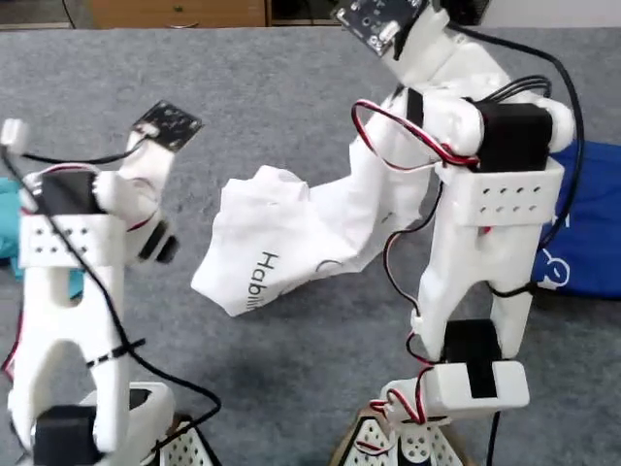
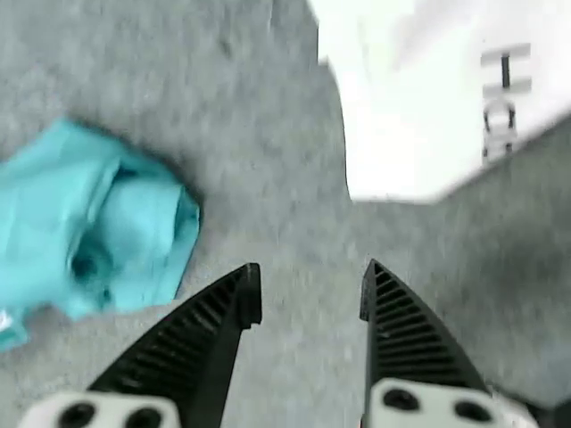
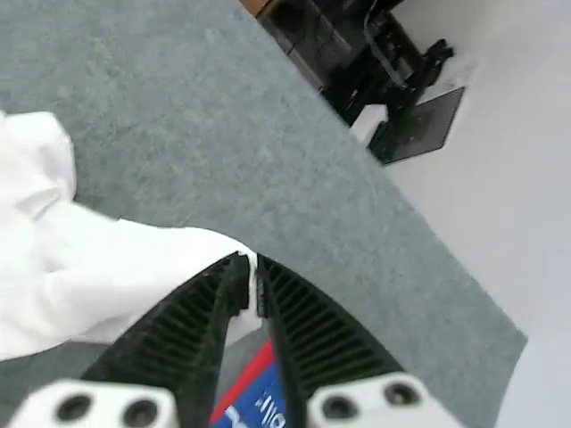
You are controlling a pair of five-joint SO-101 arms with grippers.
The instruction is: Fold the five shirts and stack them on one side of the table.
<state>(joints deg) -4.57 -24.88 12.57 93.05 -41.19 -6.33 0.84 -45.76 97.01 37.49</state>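
Observation:
A white shirt with dark print lies crumpled mid-table, one end lifted up toward the right arm. My right gripper is shut on the edge of that white shirt, holding it above the grey cloth. My left gripper is open over bare grey cloth, with a bunched teal shirt to one side of it and the white shirt's printed corner beyond it. The teal shirt peeks out behind the left arm. A blue shirt lies at the right edge, partly hidden by the right arm.
The table is covered in grey fabric. A wooden cabinet stands beyond the far edge. Dark equipment sits on the floor past the table.

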